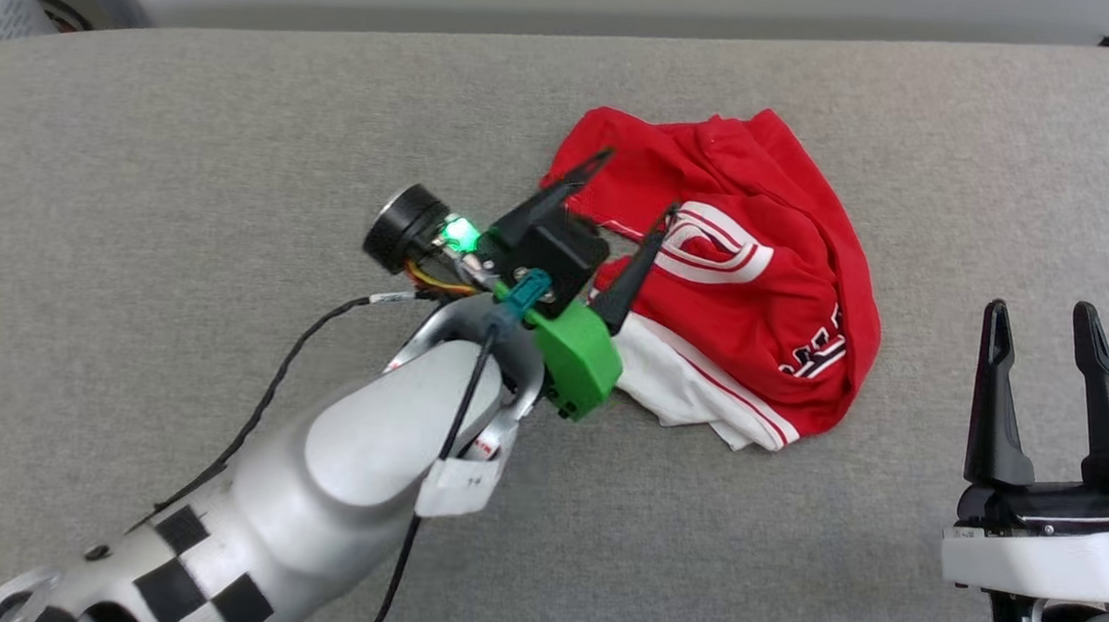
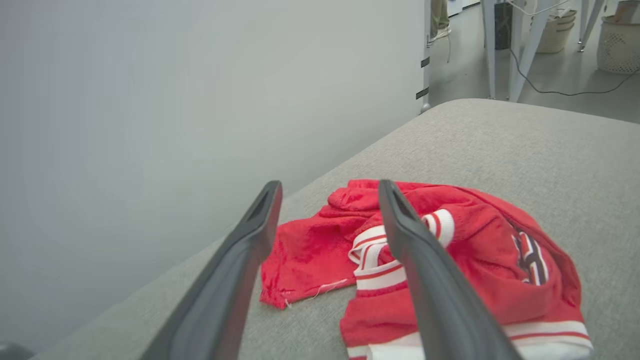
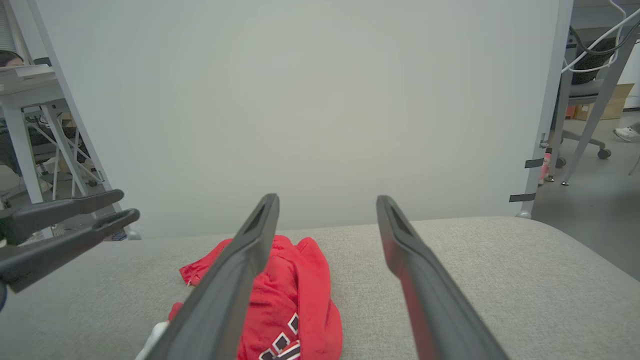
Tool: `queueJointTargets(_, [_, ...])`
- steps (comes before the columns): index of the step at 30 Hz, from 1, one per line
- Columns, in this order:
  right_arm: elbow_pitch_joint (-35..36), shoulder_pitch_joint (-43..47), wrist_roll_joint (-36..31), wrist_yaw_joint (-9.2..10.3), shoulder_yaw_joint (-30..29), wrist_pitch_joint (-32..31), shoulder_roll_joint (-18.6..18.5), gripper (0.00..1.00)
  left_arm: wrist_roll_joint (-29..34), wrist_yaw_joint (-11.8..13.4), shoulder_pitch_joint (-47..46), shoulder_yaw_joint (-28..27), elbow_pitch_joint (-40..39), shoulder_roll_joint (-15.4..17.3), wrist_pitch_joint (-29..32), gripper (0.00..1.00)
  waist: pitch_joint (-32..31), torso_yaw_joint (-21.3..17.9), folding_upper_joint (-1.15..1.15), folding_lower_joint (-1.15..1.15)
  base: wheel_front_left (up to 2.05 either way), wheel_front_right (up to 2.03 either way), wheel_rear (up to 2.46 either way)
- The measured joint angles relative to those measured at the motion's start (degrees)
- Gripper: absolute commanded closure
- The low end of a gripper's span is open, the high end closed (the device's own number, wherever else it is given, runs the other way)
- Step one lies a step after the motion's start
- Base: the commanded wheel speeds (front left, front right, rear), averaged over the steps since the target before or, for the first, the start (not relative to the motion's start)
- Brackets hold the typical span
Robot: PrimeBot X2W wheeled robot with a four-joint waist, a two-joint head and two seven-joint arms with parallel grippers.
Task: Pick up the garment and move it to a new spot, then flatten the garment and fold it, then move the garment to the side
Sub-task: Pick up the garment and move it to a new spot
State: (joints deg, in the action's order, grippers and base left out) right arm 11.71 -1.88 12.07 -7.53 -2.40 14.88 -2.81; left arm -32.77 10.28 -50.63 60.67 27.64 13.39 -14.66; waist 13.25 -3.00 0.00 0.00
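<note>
Here's the garment (image 1: 743,266), bunched in a loose red heap on the grey padded surface (image 1: 235,133), a little right of centre in the head view and nearer the far edge than the near one. It's crumpled, not flat: a band of red-and-white striped trim curls across the top of the pile, a white sleeve with a thin red stripe pokes out along the near edge, and black white-outlined lettering peeks from a fold on the right side, too creased to read. The left gripper (image 1: 637,182) hangs over the heap's left edge with its dark fingers spread wide apart. From the left wrist, that gripper (image 2: 330,186) frames the shirt (image 2: 475,250), one finger across the striped trim and the other out past a red flap with a frayed hem thread. The right gripper (image 1: 1042,309) sits well apart at the lower right, over bare cushion, and its pincer is apart too. Its own view looks between its open fingers (image 3: 326,200) at the red pile (image 3: 295,290), with the left gripper (image 3: 125,205) raised above the surface at the far left. On the floor beyond stand two pale woven baskets (image 2: 620,45); I can't tell what's in them.
</note>
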Motion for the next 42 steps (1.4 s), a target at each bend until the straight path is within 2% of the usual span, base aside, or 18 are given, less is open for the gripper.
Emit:
queueJointTargets(10, [-1.55, 2.8, -3.36, 0.0, 0.18, -0.01, 0.01, 0.0, 7.9, 9.35, 20.24, -17.15, -13.99, 6.89, -0.02, 0.0, -5.01, 4.56, 0.0, 0.0, 0.0, 0.0, 0.0])
queueJointTargets(15, [-2.93, 4.19, -4.33, 0.0, 0.26, 0.0, 0.01, 0.0, 11.68, 11.63, 29.76, -25.51, -18.4, 7.82, -0.01, 0.0, -7.08, 6.06, 0.0, 0.0, 0.0, 0.0, 0.0])
queueJointTargets(21, [-4.65, 5.68, -4.88, 0.0, 0.03, 0.0, 0.01, 0.0, 15.17, 11.32, 39.36, -32.84, -20.51, 6.22, -0.01, 0.0, -8.99, 7.19, 0.0, 0.0, 0.0, 0.0, 0.0])
queueJointTargets(33, [-8.6, 9.42, -4.6, 0.0, -0.94, 0.0, 0.0, 0.0, 21.02, 5.44, 49.43, -43.32, -22.18, 0.04, -0.01, 0.0, -11.42, 7.52, 0.0, 0.0, 0.0, 0.0, 0.0])
queueJointTargets(42, [-9.66, 10.6, -3.45, 0.0, -0.22, 0.0, 0.0, 0.0, 24.49, 1.71, 51.91, -47.71, -22.12, -3.15, -0.01, 0.0, -12.0, 7.74, 0.0, 0.0, 0.0, 0.0, 0.0])
